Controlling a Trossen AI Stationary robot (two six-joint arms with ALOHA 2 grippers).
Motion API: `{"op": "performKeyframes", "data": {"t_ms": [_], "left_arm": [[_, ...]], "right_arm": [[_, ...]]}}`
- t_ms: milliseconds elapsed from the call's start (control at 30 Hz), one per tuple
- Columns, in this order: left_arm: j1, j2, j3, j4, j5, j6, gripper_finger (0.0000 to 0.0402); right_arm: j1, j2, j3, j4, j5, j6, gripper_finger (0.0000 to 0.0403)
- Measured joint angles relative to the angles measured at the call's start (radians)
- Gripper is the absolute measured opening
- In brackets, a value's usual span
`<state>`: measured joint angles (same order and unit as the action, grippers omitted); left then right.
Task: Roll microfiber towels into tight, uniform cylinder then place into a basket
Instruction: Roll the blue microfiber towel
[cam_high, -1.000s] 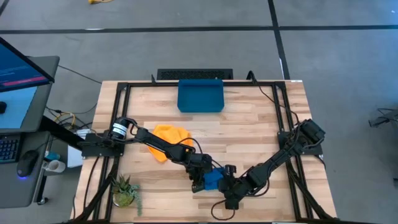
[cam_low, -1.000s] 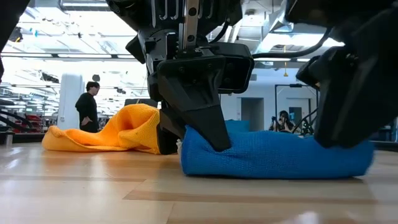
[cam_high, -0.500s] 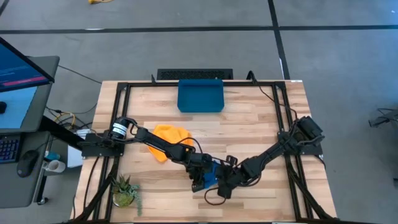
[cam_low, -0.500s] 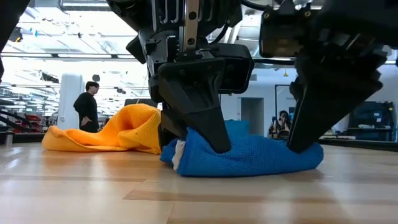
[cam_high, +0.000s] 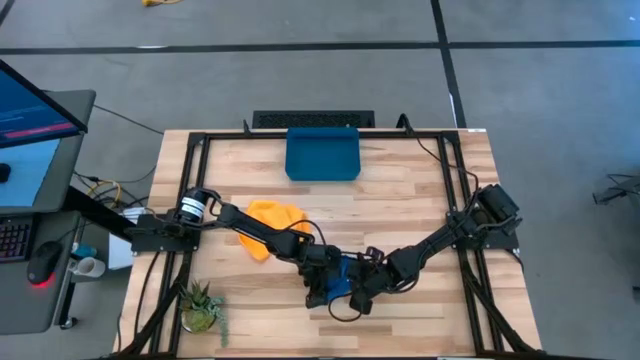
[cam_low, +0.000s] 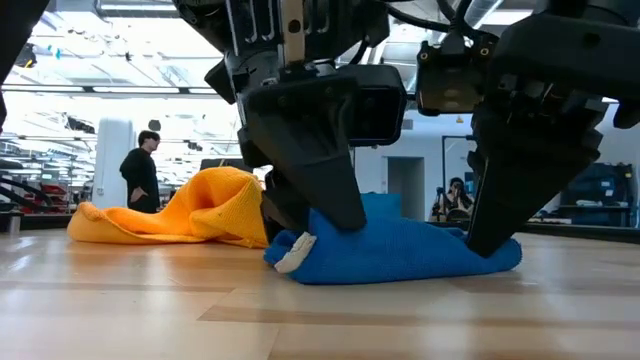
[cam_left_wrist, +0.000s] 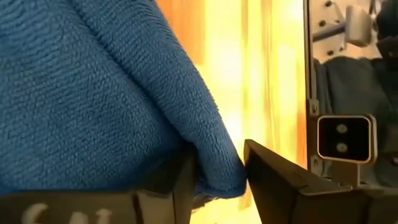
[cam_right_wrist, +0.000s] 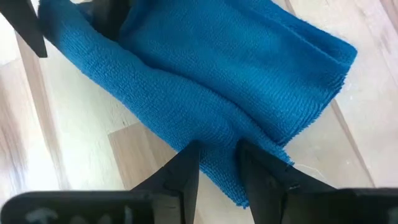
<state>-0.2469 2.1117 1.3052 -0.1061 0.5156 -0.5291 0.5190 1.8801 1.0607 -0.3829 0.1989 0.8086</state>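
The blue towel (cam_high: 343, 273) lies bunched into a short, loose roll (cam_low: 400, 250) near the table's front middle, with a white tag at its left end. My left gripper (cam_high: 325, 291) stands at that end and my right gripper (cam_high: 360, 297) at the other. Each has blue cloth between its fingers. The yellow-orange towel (cam_high: 275, 224) lies crumpled on the table under my left arm. The dark blue basket (cam_high: 322, 153) stands at the middle of the far edge. My left gripper has a fold of the towel's left end (cam_left_wrist: 217, 177) between its two fingers, and the cloth fills the gap. The fingers (cam_low: 340, 200) slant down from the far left. The towel rests on the table. My right gripper pinches a fold of several layers near the towel's right end (cam_right_wrist: 219, 140) between its two fingers. The fingers (cam_low: 495, 225) point steeply down, coming from the table's right. That end lies on the table.
A black bar (cam_high: 313, 119) lies behind the basket. A small potted plant (cam_high: 200, 306) stands at the near left corner. Bare wood stretches between the towels and the basket. People (cam_low: 140, 165) show in the room beyond the table.
My right gripper has moved toward the table's left, up to my left gripper, and rolled its wrist. It took the towel's right end along. The long blue roll is now shorter and bunched, and its left end has slumped with the white tag showing.
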Motion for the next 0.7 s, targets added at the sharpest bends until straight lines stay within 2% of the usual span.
{"op": "performKeyframes", "data": {"t_ms": [200,367,600,700], "left_arm": [[0.002,-0.016,0.002,-0.100,-0.030,0.052,0.0143],[-0.025,-0.073,-0.001,-0.182,-0.141,0.099,0.0141],[-0.124,-0.172,-0.001,-0.255,-0.397,0.126,0.0140],[-0.175,-0.192,-0.001,-0.219,-0.494,0.207,0.0139]], "right_arm": [[-0.005,0.002,-0.001,0.010,-0.006,0.081,0.0136],[-0.005,0.003,-0.002,0.031,-0.006,0.091,0.0136],[-0.007,0.005,-0.003,0.032,0.009,0.111,0.0136],[-0.013,0.005,-0.003,0.033,0.008,0.111,0.0136]]}}
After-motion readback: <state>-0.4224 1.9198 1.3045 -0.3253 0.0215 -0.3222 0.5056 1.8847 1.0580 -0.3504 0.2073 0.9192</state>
